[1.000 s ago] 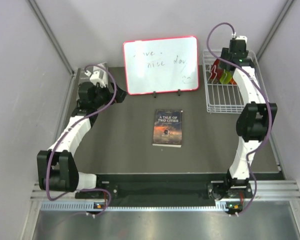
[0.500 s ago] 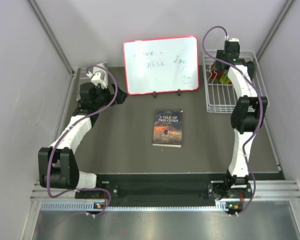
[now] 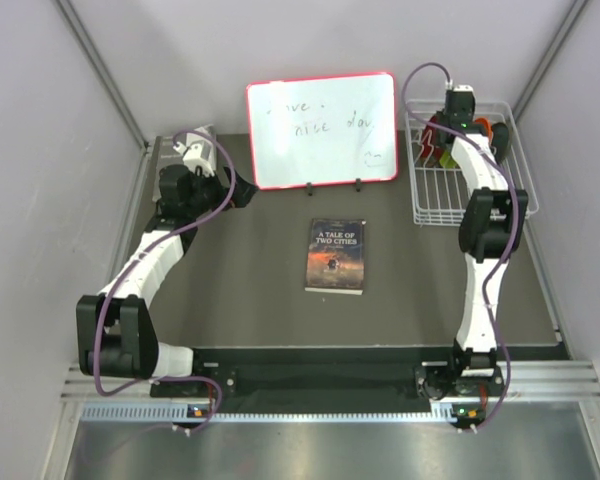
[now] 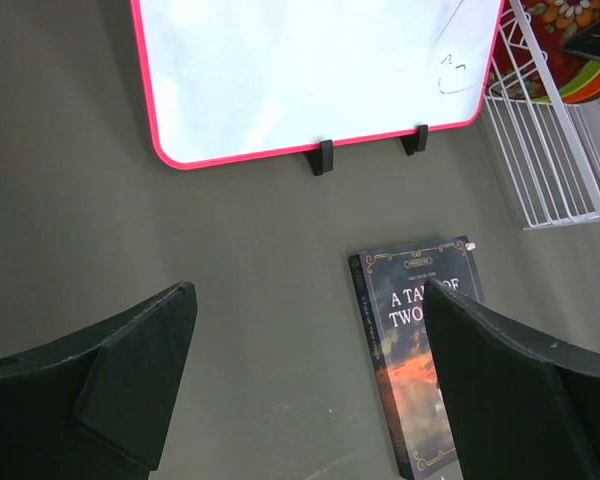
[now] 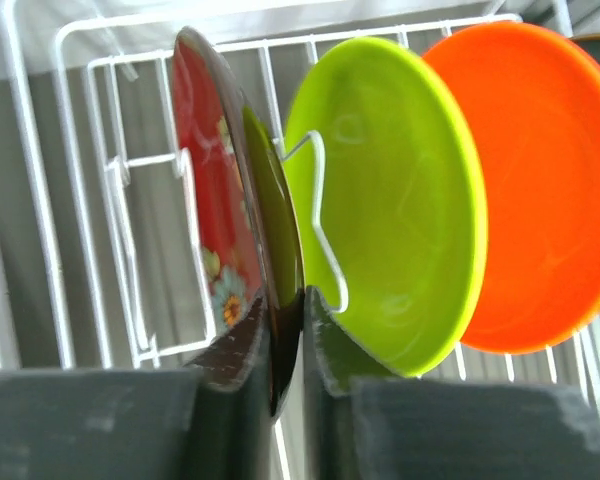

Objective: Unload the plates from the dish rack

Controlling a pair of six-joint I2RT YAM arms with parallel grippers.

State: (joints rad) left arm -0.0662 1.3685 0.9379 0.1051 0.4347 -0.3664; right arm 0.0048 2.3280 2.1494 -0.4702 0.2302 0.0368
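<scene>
My left hand [image 4: 308,300] hangs wide open and empty over the table [image 4: 230,230], near the book [image 4: 390,330]. Farther off, in the dish rack [image 3: 450,200], my right hand [image 5: 288,320] pinches the dark red plate [image 5: 205,180] by its rim. It stands on edge, parallel to the lime green plate [image 5: 390,200] and orange plate [image 5: 540,180] beside it

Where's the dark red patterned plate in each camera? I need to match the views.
Top external: dark red plate stands upper right, in the far left part of the dish rack.
Left wrist: top right corner, behind the rack's wires.
Right wrist: left of centre, edge-on, pinched by the right gripper.
Shared landmark: the white dish rack.
</scene>
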